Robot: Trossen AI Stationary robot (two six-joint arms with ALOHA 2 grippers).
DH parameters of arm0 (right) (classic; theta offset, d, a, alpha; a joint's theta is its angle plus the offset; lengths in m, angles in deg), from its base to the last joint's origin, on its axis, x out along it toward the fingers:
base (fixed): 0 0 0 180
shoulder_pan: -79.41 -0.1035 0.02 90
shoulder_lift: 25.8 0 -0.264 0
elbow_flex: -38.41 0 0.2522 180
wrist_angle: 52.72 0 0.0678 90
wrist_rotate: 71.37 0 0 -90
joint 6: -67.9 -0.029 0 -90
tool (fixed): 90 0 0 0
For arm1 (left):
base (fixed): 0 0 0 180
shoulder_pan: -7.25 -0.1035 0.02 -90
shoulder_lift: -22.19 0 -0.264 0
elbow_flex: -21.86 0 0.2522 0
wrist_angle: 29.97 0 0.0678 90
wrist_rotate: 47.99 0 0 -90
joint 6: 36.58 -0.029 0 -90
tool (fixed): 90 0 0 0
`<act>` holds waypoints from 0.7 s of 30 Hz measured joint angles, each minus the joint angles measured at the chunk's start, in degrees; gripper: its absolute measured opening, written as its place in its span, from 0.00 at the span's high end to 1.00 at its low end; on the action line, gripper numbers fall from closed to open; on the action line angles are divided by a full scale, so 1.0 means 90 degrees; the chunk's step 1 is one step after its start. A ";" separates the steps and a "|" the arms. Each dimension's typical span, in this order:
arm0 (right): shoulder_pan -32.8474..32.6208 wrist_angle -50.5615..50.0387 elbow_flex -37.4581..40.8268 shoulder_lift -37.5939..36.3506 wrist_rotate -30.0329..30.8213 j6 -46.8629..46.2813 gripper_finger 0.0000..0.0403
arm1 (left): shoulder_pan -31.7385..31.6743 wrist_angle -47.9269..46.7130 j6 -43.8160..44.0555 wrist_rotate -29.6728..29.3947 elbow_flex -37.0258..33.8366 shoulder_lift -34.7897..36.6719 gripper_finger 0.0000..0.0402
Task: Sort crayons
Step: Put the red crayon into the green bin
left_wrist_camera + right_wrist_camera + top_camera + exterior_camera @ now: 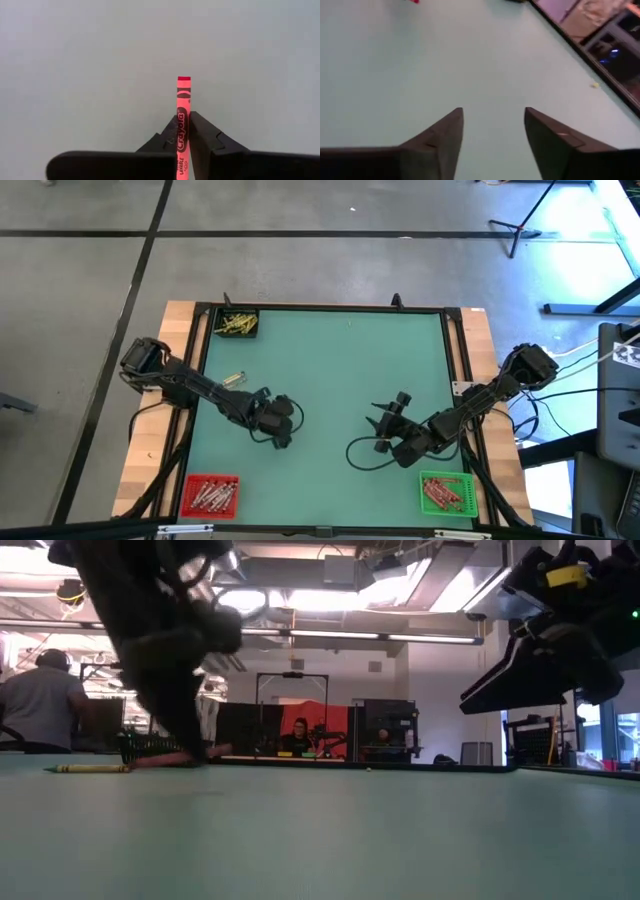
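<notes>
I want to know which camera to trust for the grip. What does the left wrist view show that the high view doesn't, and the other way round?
Only the left wrist view shows a red crayon clamped between the left gripper's shut jaws, label readable.

Only the high view shows the layout: a black bin of yellowish crayons, a red bin, a green bin, one loose crayon on the mat, and the right gripper with open jaws.

Both show the left gripper over the green mat.

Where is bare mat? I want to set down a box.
Free: the mat's far half, right of the black bin and loose crayon. Crowded: the near middle, between left tool and right tool.
</notes>
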 joint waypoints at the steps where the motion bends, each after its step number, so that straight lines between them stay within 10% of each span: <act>1: 0.0000 0.0127 0.0000 0.0000 -0.0087 0.0173 0.45 | 0.0058 0.0281 -0.0184 -0.0081 0.0002 0.0000 0.97; 21: 0.0125 0.2261 0.0000 0.0122 -0.0891 0.1801 0.39 | -0.0021 0.8539 -0.4706 0.0147 -0.1553 -0.0140 0.97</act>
